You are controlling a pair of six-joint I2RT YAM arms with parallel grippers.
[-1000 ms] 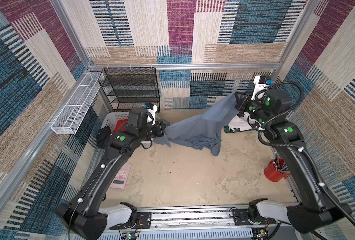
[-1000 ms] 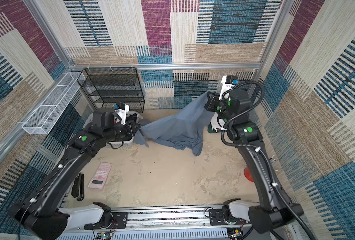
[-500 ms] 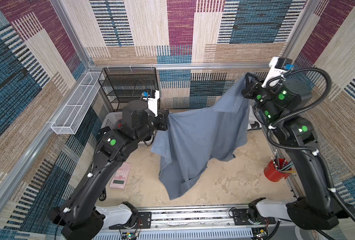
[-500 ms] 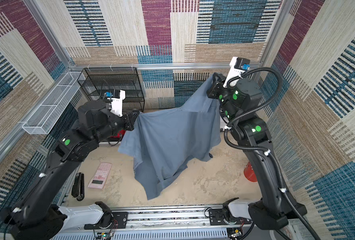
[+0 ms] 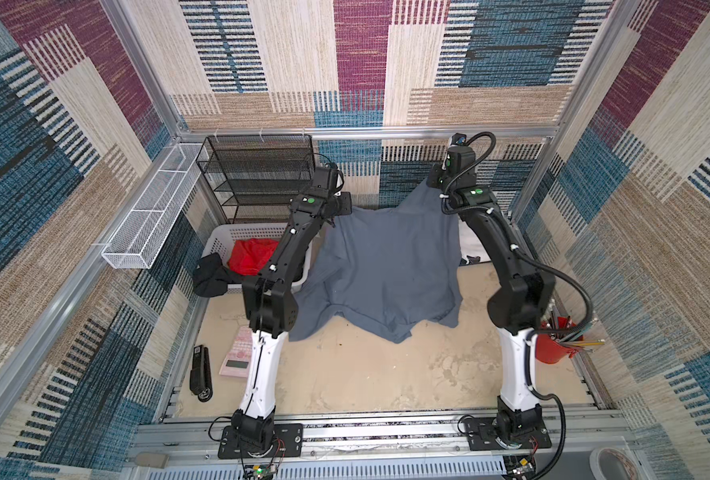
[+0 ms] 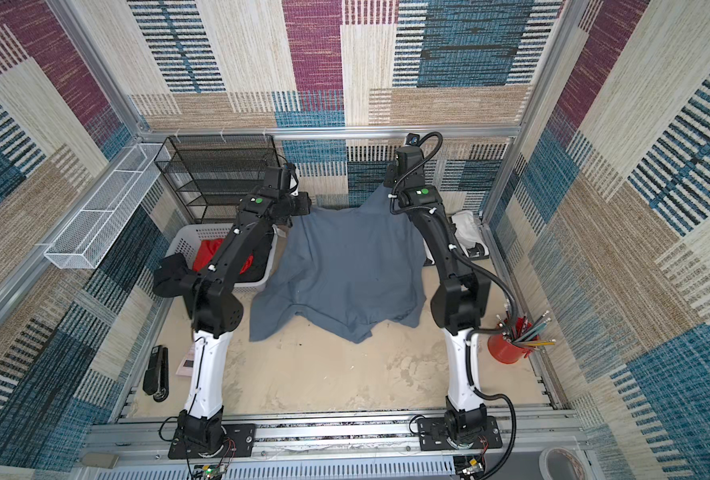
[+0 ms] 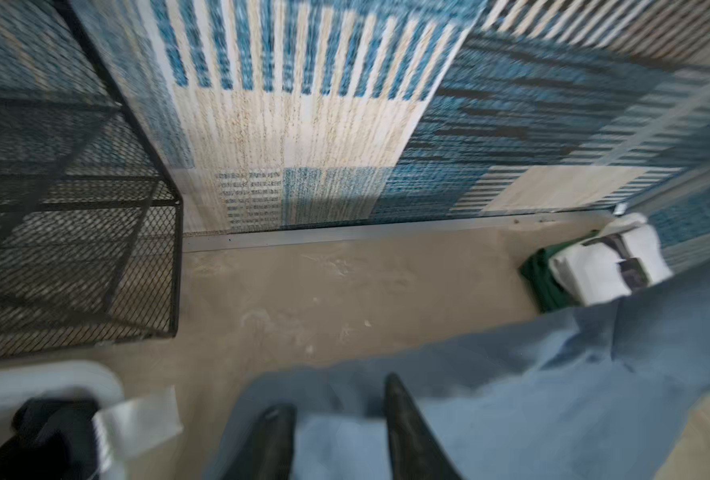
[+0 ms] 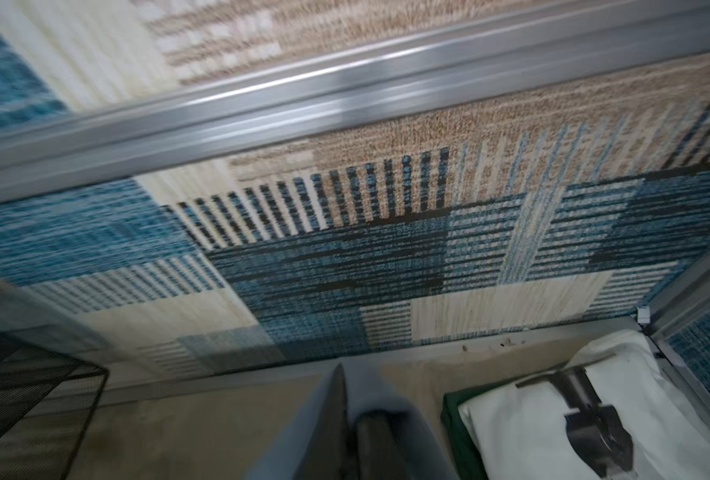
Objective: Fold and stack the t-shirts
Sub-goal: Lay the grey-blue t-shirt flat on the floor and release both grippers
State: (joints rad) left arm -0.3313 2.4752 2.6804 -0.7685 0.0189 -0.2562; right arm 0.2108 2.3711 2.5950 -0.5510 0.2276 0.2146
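Observation:
The slate-grey t-shirt [image 5: 386, 274] [image 6: 345, 266] lies spread across the middle of the table. Its back right corner rises in a peak to my right gripper [image 5: 432, 183] [image 8: 355, 399], whose fingers are nearly together with grey cloth pinched between them. My left gripper [image 5: 343, 210] [image 7: 336, 419] hovers open over the shirt's back left corner, with cloth lying under its parted fingers. At the back right corner, a folded white t-shirt with black patches [image 8: 553, 424] [image 6: 467, 226] rests on a folded dark green t-shirt [image 8: 455, 419] [image 7: 540, 282].
A white basket [image 5: 220, 237] at the left holds red cloth [image 5: 251, 255] and black cloth [image 5: 210, 276]. Behind it stands a black mesh rack [image 5: 257, 178]. A pink calculator [image 5: 237, 357] and black stapler [image 5: 201, 368] lie front left. A red pencil cup [image 5: 557, 345] stands at the right.
Both arms swung toward the back wall and came down. The grey t-shirt went from hanging between them to lying spread on the table. The left gripper opened and let go of its corner.

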